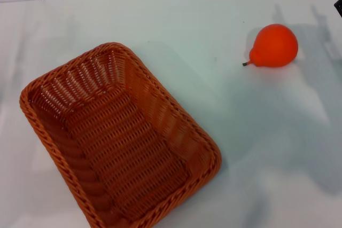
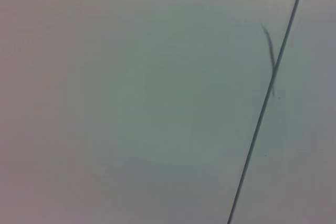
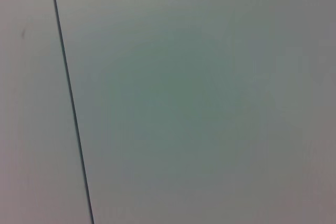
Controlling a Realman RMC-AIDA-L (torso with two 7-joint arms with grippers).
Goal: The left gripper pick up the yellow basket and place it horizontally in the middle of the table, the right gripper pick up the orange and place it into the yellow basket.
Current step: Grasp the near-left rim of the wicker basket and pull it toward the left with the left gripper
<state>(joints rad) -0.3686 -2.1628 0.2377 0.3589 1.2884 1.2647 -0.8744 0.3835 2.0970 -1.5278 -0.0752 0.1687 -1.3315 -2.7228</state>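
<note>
**Basket askew, fruit apart**

Nearest the camera, the brown basket [image 1: 120, 140] lies empty at the table's [image 1: 176, 20] left front, its long axis running diagonally from far-left to near-right, so the left arm is judged nearer. Woven, orange-brown, braided rim. The orange [image 1: 274, 46] rests well apart, far right. Neither gripper shows; their openings cannot be told.

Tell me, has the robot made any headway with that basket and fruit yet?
Nothing looks done. The brown basket sits at an angle on the table's left side, empty. The orange lies apart at the far right. Only a dark sliver shows at the right edge, nothing held. Left: straighten and centre the basket, then drop the orange in.
</note>
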